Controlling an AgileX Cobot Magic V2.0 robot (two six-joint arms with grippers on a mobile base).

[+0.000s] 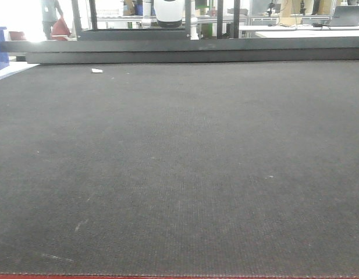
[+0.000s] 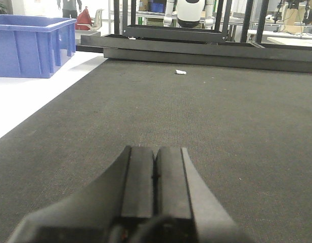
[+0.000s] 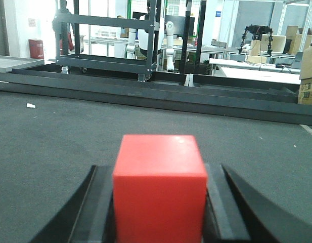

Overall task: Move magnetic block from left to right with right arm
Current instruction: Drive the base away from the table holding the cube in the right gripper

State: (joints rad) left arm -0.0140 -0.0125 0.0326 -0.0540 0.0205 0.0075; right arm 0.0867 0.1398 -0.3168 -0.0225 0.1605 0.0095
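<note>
Gripping the magnetic block (image 3: 160, 197): right claw (image 3: 159, 171) clenched on it, one black finger (image 3: 97, 202) flat vs. each side face. Cube's top + near face show in rt wrist view. Block sits square betw. the fingers, upright, no tilt. Resting on the dark-matted surface (image 3: 54, 142) or held clear of it: can't tell, underside hidden.

White scrap (image 3: 30, 106) lies on the mat far ahead + left of block, well apart. Black metal rail (image 3: 156, 96) runs just beyond the scrap, along far edge of surface.

Left claw (image 2: 156, 169) clenched on nothing, pads (image 2: 139, 177) pressed together, only a thin seam betw. them. Scrap is far ahead of it, a bit to the right. Blue bin (image 2: 32, 45) stands left of scrap, off the mat on a white area.

Front view: scrap at far left of mat, just short of rail. Red edge strip (image 1: 167, 276) on the near side, opposite end from scrap.
</note>
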